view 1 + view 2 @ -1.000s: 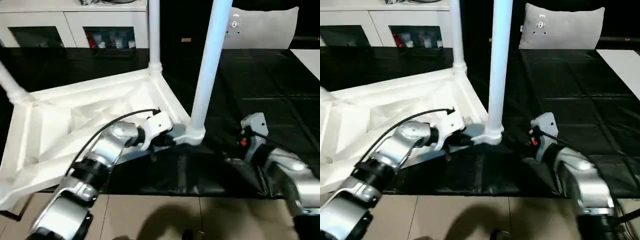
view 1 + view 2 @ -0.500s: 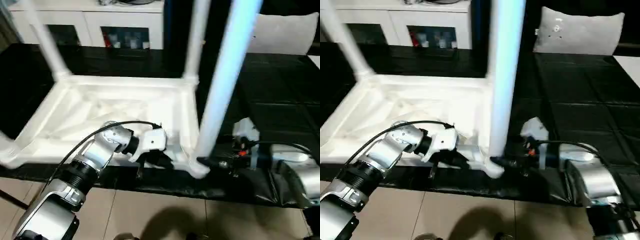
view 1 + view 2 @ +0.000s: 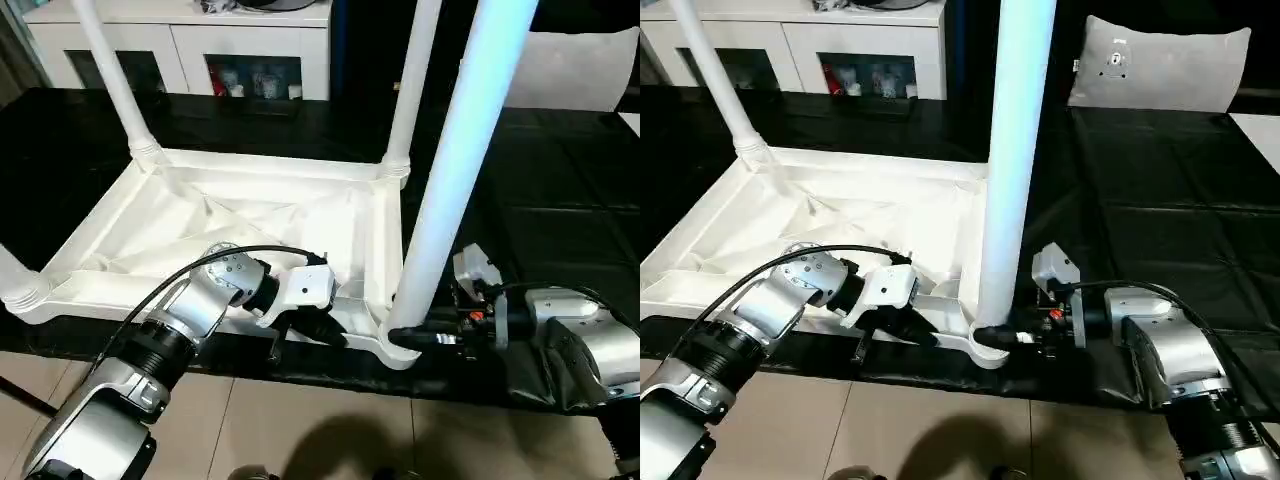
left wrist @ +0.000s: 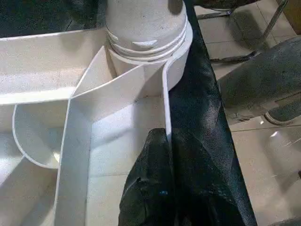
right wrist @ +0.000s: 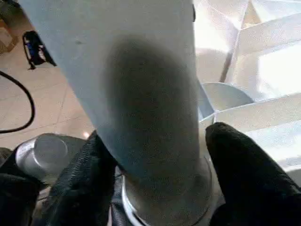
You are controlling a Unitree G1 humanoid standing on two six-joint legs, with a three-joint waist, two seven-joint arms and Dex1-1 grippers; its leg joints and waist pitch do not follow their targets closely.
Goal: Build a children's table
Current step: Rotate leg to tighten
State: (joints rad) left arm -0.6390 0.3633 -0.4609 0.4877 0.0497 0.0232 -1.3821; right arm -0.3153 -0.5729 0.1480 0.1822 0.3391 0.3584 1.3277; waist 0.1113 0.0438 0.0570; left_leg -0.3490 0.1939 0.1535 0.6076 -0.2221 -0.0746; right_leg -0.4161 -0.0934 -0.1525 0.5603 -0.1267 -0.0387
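The small all-white plastic children's table (image 3: 260,225) lies upside down on the big black-covered table (image 3: 560,190), its ribbed underside facing up and its near long rim at the black table's front edge. Long tapered white tubular legs stand up from its corner sockets: one at the far left corner (image 3: 115,85), one at the far right corner (image 3: 412,85), and a thick one at the near right corner (image 3: 450,190). At the near left corner only a socket with a leg stub (image 3: 22,290) shows at the picture's edge.

The left gripper (image 3: 315,332) reaches to the near rim just left of the near right leg; its black fingers (image 4: 155,188) are clenched on the thin white rim wall, one inside the rim, one outside.

The right gripper (image 3: 1025,338) comes in level from the right of the same leg, at its base. Its black fingers (image 5: 244,165) straddle the leg just above the socket collar, one on each side; whether they press on it cannot be told.

Behind the children's table stands a white cabinet with glass doors (image 3: 190,50), and a grey cushion (image 3: 1160,65) lies at the black table's far right.
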